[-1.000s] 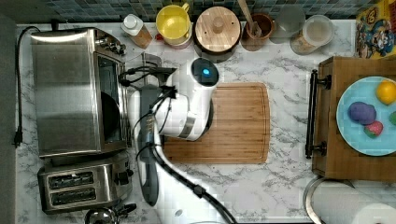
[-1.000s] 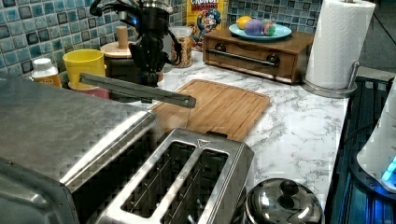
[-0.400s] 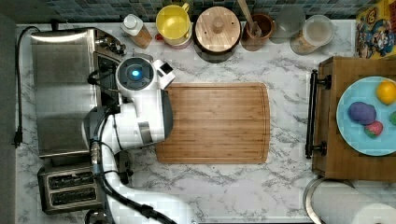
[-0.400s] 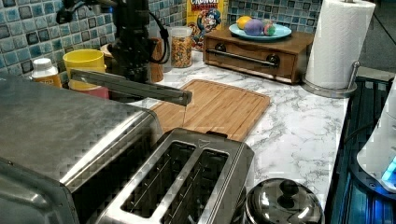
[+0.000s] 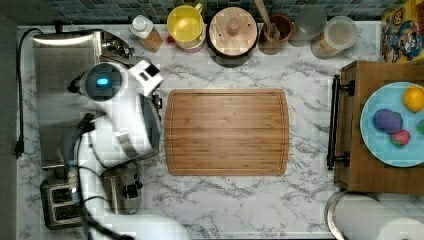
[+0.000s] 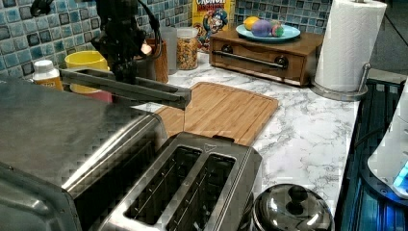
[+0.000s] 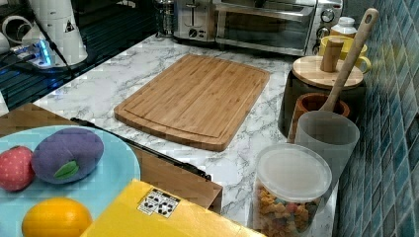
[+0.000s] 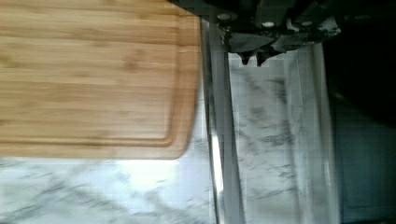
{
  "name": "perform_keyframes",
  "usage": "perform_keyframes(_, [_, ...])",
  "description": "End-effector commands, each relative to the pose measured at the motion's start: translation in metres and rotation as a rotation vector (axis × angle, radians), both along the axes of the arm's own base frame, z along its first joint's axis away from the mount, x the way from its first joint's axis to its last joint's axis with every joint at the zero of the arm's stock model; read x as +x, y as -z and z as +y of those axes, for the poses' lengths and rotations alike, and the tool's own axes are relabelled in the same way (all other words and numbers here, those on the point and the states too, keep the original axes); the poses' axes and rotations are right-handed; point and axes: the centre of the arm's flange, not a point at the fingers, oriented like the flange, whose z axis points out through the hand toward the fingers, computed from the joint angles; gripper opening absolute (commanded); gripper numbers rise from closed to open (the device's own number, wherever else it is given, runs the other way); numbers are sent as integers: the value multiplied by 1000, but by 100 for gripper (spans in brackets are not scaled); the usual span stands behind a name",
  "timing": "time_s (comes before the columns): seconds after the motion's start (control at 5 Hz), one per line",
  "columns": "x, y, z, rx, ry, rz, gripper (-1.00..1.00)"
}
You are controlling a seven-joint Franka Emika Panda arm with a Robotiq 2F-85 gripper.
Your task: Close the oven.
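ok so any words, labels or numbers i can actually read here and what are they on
"CRUNCH": part of the name on the cereal box by the tiled wall in the left view; the letters above it are cut off.
Small black-and-white square marks on the yellow box in the right view: too small to read.
Bottle label, oven knob markings: too blurred to read.

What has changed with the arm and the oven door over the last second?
The arm has swung toward the top view's left, off the cutting board and over the oven. The oven's door handle has come up and back with it in the left view, so the door is nearer shut but not closed. The toaster, the cutting board and the jars stayed put.
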Motion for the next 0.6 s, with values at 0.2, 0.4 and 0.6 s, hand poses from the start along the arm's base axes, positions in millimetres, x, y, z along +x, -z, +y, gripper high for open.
perform_keyframes(0.2, [-10,-146,127,-7,-34,-252,-100])
perform_keyframes(0.4, [-3,-121,135,-70,-42,-170,-100])
perform_keyframes(0.6, [-5,-118,133,-117,19,-219,-100])
